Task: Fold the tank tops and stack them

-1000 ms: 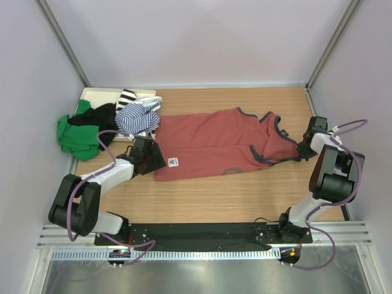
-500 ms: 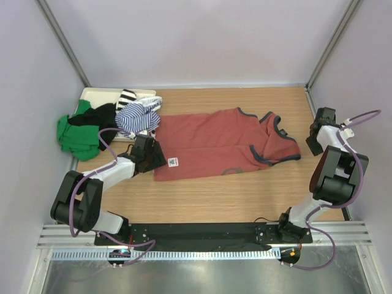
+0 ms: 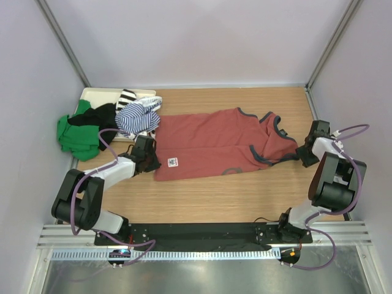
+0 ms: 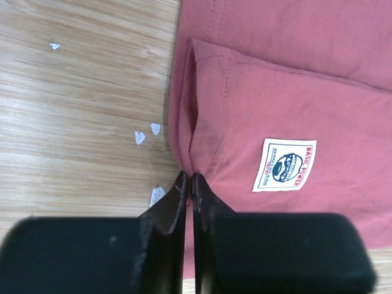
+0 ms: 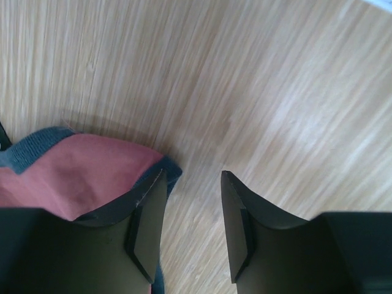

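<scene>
Tightly, left jaws pinch the stitched hem of brick-red tank top [image 4: 294,92]; right jaws gape

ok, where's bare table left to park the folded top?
Free: the near strip of wood between the red tank top and the arm bases, and the far strip between it and the back wall, right of the tray. Crowded: far-left corner, where the clothes pile spills off the tray.
</scene>
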